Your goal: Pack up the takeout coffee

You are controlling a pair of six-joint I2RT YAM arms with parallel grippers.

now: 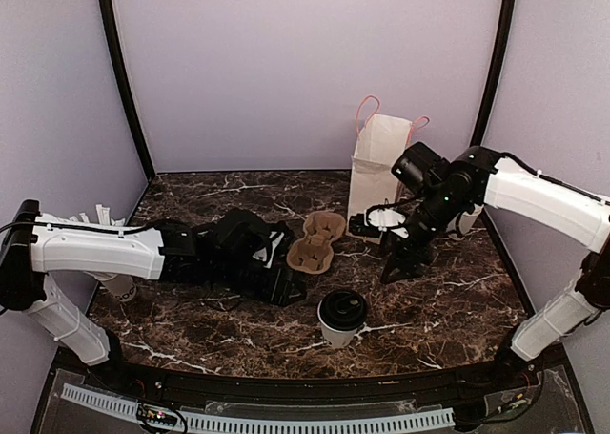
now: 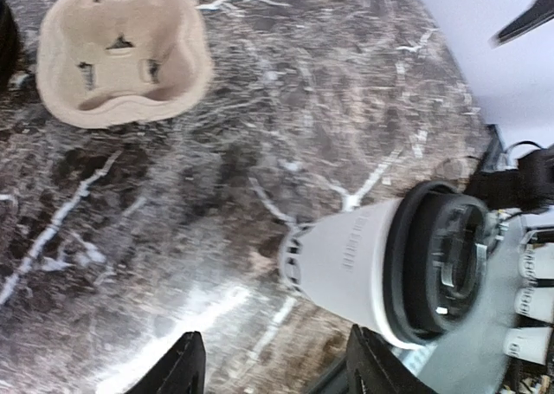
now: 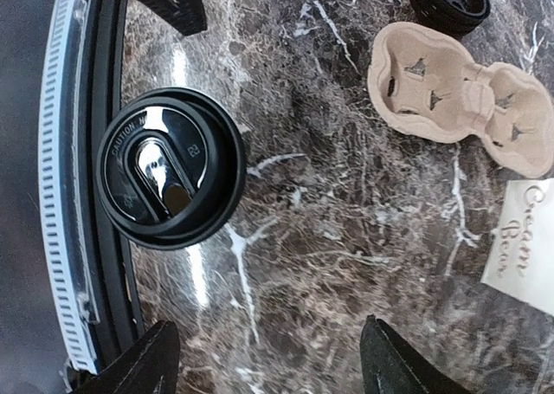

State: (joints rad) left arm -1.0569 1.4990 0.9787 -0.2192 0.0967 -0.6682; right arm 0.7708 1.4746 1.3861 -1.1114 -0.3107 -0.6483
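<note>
Takeout coffee (image 1: pixel 341 317) stands near low-stretched left arm (image 1: pixel 95 248)

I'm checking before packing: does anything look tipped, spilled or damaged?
Nothing stands out. The takeout coffee stands upright, lid on, with no spill around it; the cup carrier lies flat and looks intact.

Round black plastic lid (image 3: pixel 169 179) on the coffee cup: raised "CAUTION H…" along its rim, the rest cut off by glare. A small embossed mark beside the sip flap is too small to read. White paper surface (image 3: pixel 522 255) at the frame's right edge: handwritten "Cream Bean", last letter unsure. Small white paper cup (image 2: pixel 346 260): dark lettering on its side and near its base, illegible.
</note>
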